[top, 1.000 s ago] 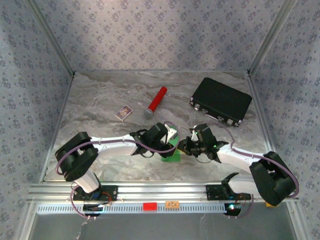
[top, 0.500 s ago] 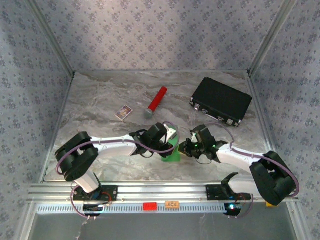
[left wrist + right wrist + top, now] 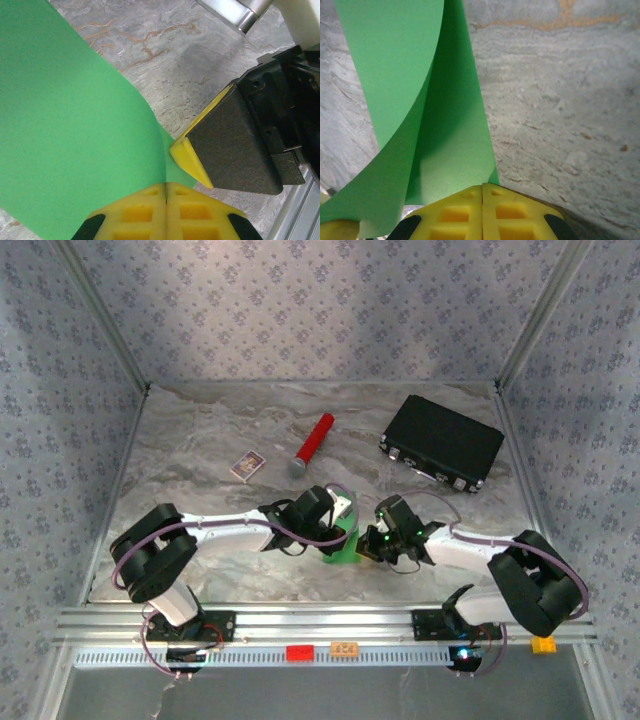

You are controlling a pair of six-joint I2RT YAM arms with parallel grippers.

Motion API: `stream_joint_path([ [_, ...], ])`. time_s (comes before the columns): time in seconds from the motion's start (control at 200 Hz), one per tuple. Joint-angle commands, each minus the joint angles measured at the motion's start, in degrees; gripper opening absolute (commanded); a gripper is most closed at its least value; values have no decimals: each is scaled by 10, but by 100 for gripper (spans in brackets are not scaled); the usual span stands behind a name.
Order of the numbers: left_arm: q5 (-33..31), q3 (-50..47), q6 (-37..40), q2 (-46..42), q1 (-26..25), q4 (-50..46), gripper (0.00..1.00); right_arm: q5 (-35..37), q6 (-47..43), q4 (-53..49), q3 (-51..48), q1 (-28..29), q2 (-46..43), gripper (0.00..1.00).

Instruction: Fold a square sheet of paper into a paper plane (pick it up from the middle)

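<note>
The overhead camera is sitting above and behind my arm bases (image 3: 185, 625), looking down and forward toward the back wall (image 3: 320, 310). It is standing far enough off to be taking in the whole marbled tabletop (image 3: 200, 440).

My left wrist camera is riding just behind my left end effector (image 3: 166, 186). It is peering along its yellow fingers (image 3: 135, 212) at very close range, down onto the green sheet of paper (image 3: 75, 125) and the tabletop beyond.

My right wrist camera is doing likewise behind my right end effector (image 3: 483, 187), equally near.

Both wrist views are sharing that sheet and the tabletop beside it, and the left one is also catching my right end effector's tip. The overhead view is showing this same spot small, near the front middle.
</note>
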Motion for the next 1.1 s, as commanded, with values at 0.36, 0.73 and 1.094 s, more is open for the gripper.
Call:
stream_joint_path([
  [0.36,15,5,-45,14,3,28,0,42,-80,-132,39,-35,-30,9],
  [0.73,3,6,-48,17,3,23,1,-12,-9,3,21,-20,-16,11],
  [1.094,-10,5,-35,15,13,-1,1,23,-18,-36,10,-15,28,9],
])
